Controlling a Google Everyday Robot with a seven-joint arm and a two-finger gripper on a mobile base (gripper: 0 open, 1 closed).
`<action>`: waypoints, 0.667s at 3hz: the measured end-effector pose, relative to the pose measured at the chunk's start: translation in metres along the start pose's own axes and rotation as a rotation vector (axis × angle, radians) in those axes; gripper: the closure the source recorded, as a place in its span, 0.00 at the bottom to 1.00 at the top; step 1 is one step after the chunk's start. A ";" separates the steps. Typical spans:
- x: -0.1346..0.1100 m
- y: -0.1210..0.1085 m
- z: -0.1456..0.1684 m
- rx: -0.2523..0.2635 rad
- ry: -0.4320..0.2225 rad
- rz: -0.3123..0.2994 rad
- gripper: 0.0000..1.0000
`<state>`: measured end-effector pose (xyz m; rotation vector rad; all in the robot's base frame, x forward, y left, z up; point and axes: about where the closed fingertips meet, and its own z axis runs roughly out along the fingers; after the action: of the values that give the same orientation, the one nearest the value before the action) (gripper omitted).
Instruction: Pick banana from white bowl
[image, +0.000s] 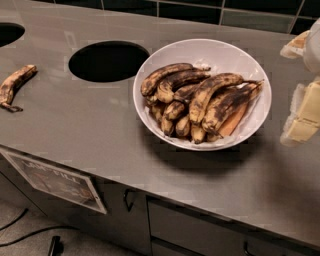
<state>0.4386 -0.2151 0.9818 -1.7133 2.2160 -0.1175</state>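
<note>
gripper (303, 109) sits off the side of the large round glossy white bowl (210, 52), outside its rim and touching nothing. it's fully open.

target: the long curved yellow-tan banana with black blotches (215, 90). it lies on top of the pile, on the half of the bowl nearer the gripper, angled up toward it.

risks as i read them:
- the bananas are packed tight, and the darker long banana (231, 102) on the gripper side touches the target. a sloppy approach could clamp both or the wrong one.
- overripe skin is soft, so a hard squeeze could split it, and a stem-end grab may tear.
- the rim stands between the gripper and the pile. a low sideways entry could clip it and shove the bowl across the grey metal counter (100, 130), toward the round black counter hole (108, 61) beyond the bowl.
- lifting one may roll its neighbours.
</note>
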 end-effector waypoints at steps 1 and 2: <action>0.000 0.000 0.000 0.000 0.000 -0.001 0.00; -0.023 -0.007 0.005 -0.017 0.026 -0.092 0.00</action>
<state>0.4518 -0.1943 0.9841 -1.8327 2.1630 -0.1449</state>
